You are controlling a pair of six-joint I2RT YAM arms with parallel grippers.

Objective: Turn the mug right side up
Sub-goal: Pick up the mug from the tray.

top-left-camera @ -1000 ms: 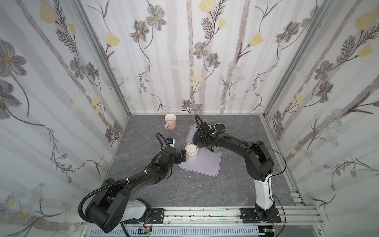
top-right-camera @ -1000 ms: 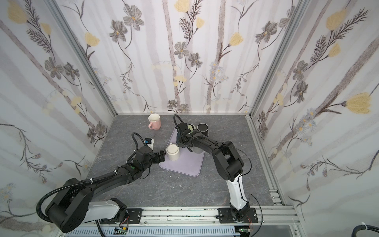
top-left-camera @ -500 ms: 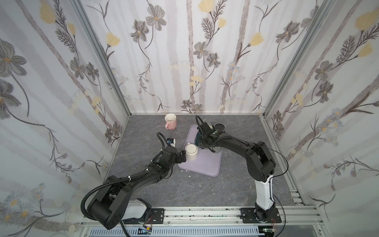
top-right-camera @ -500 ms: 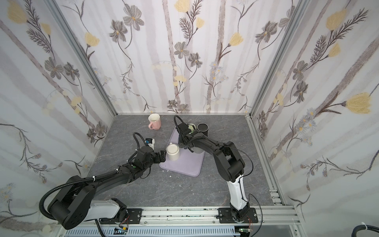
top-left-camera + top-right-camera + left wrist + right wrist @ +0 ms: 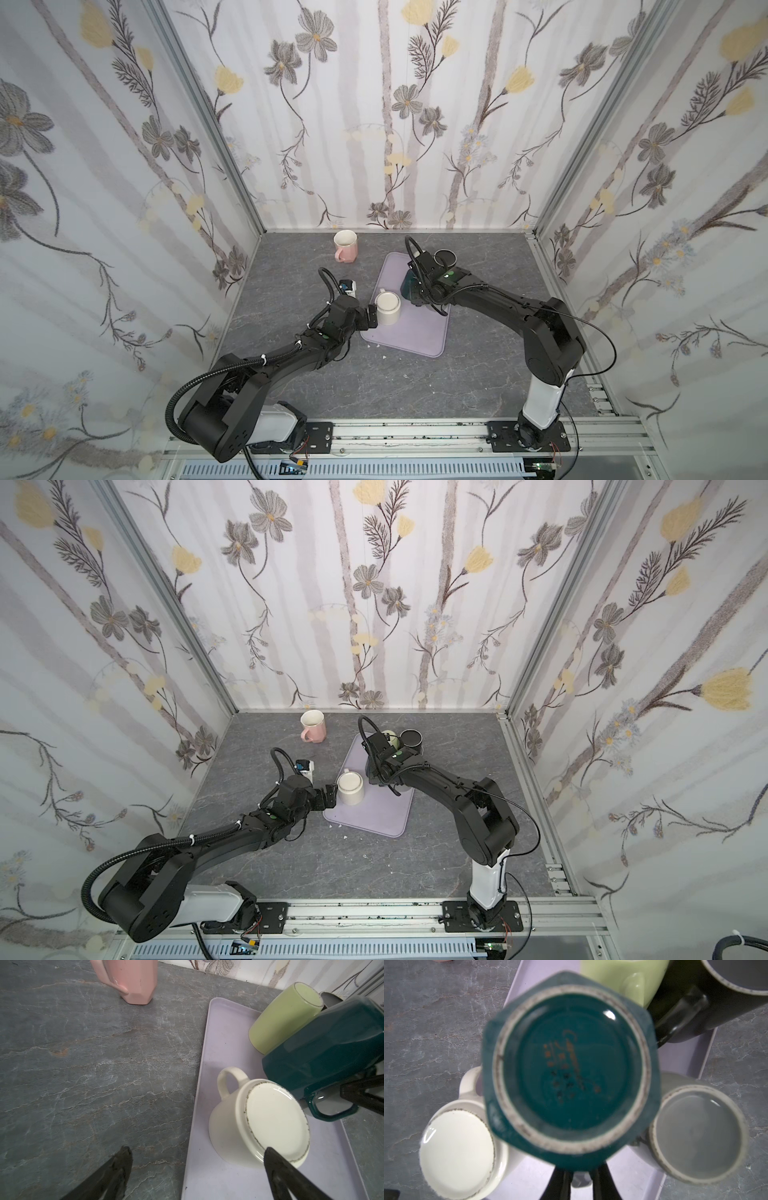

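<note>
Teal mug [image 5: 408,286] hangs tilted, base up, over the tray [image 5: 415,345] at mid-frame in a top view, handle clamped by the right gripper [image 5: 581,1174]. Left gripper [image 5: 197,1151] is spread wide beside an upturned cream mug [image 5: 259,1122]

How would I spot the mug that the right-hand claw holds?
On the grey tabletop lies a lilac tray crowded with mugs. The teal mug is tilted, handle in the right gripper. Unlike the cream mug, green mug and grey mug beside it, it is teal with faceted sides.
</note>
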